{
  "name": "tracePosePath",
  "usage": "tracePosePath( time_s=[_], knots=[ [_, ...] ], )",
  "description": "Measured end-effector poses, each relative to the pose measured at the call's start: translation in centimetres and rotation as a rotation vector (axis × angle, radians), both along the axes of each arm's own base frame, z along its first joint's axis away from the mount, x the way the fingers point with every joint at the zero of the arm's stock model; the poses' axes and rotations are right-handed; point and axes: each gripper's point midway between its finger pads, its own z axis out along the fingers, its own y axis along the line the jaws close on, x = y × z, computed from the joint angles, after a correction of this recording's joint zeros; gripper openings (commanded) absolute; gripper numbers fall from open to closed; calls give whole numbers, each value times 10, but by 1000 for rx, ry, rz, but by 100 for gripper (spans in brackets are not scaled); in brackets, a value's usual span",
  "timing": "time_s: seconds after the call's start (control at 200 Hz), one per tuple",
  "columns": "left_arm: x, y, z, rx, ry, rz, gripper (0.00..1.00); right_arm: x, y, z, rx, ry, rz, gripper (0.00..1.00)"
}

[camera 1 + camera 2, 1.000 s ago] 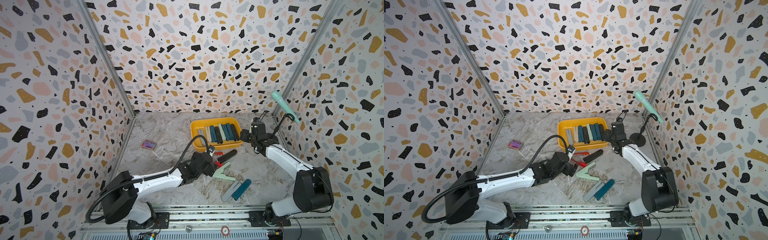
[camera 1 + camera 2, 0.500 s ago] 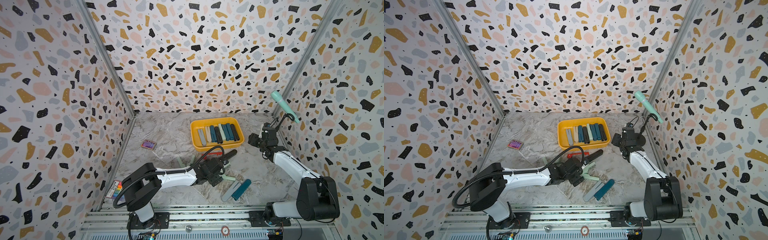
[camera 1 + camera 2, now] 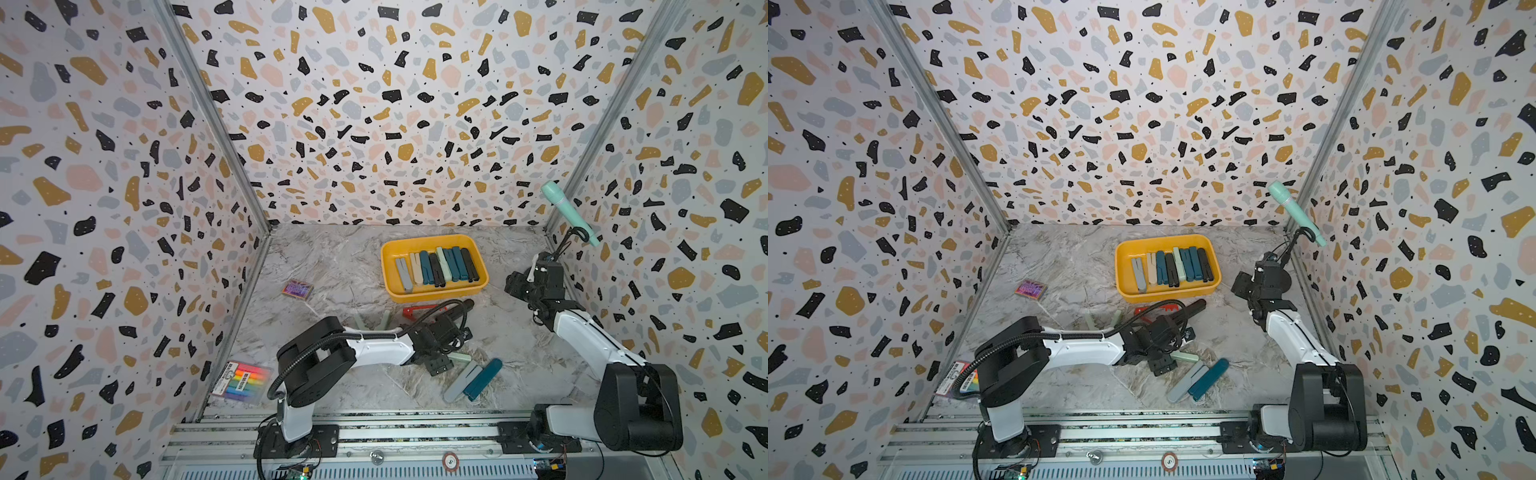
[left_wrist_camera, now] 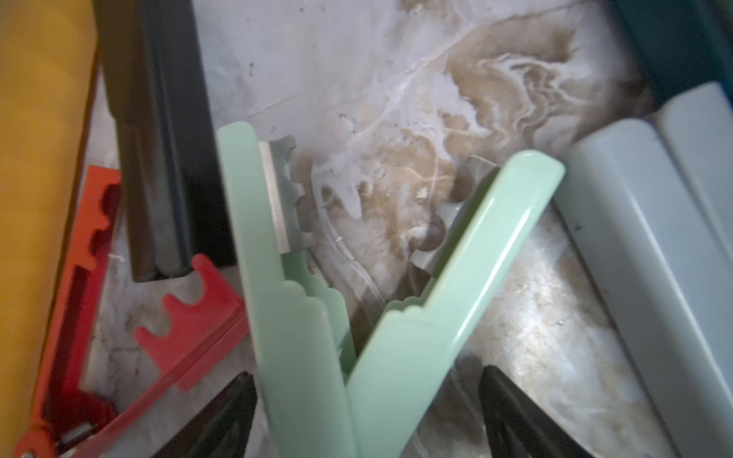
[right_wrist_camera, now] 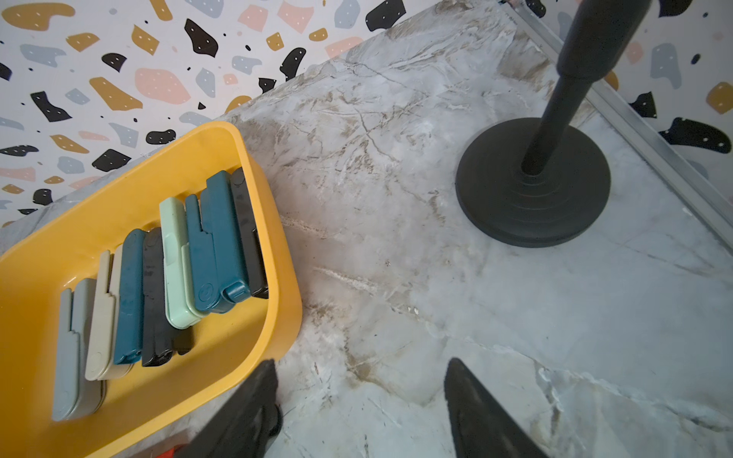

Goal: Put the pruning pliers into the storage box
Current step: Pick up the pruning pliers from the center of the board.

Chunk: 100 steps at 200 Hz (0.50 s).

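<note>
Beneath left gripper [image 4: 365, 400] — mint pliers [image 3: 459, 357], half-hidden

Storage box [image 3: 434, 294]: shallow yellow tray, upright toward the back of the table. It holds eight closed pruning pliers [image 3: 437, 266] packed in one row: grey, beige, teal, black, mint, two teal, black. Loose in front: red pliers [image 4: 186, 317] and mint pliers [image 4: 396, 357] flat, splayed in a V, teeth showing; closed black pliers [image 4: 158, 138] beside them; nearer the front, closed grey pliers [image 3: 459, 380] and teal pliers [image 3: 484, 374] touching, parallel.
</note>
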Motion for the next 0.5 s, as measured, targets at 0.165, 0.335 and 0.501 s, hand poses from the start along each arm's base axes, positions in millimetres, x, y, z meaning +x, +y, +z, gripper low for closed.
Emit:
tracePosePath(
  time_s=[0.165, 0.335, 0.501],
  knots=[
    [-2, -11, -1, 2, 19, -49, 82, -5, -5, -9, 7, 18, -9, 69],
    [-3, -27, -3, -12, 41, -99, 80, -5, -9, -9, 13, 14, -15, 69],
    [-4, -38, -4, -30, 63, -125, 80, -6, -13, -6, 15, 3, -27, 69]
  ],
)
